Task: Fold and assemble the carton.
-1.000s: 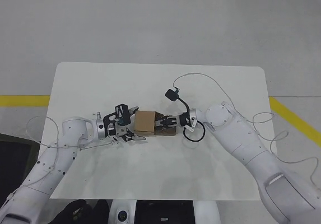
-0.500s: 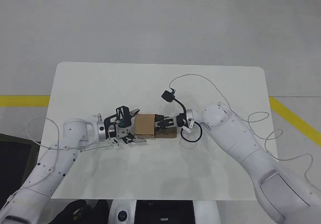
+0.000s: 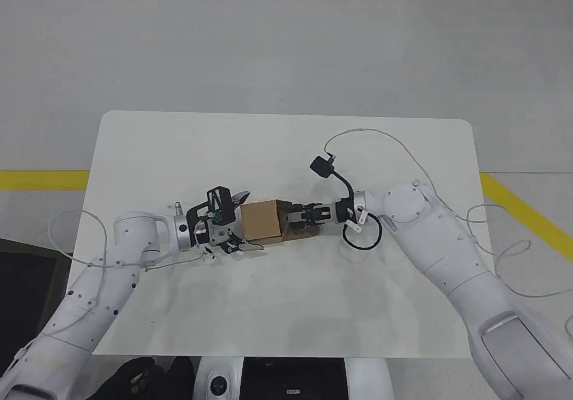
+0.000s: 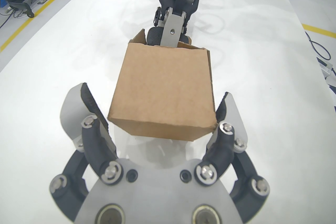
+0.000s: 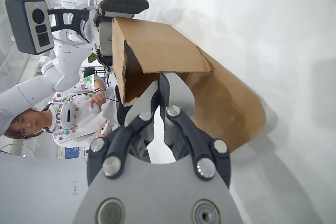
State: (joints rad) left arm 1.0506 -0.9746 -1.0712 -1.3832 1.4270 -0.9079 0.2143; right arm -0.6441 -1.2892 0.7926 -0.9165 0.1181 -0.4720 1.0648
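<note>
A brown carton [image 3: 259, 220] lies on its side at the middle of the white table [image 3: 166, 150], its closed end towards my left gripper [image 3: 228, 222]. In the left wrist view that gripper [image 4: 155, 93] is open, one finger on each side of the carton [image 4: 162, 93]; one pad touches a corner, the other stands a little off. My right gripper [image 3: 293, 215] is at the carton's open end. In the right wrist view its fingers [image 5: 168, 88] are shut together, tips just under a folded flap [image 5: 160, 51]. A larger flap [image 5: 225, 109] lies flat on the table beside them.
A thin cable [image 3: 376, 140] loops over the table behind the right arm, and another cable [image 3: 61, 235] hangs off the left edge. Open table surface lies in front of and behind the carton. A yellow floor line [image 3: 26, 180] runs past both sides.
The right arm has drawn back to the right, so its fingers sit less deep in the carton's open end. The left gripper has stayed almost still around the closed end.
</note>
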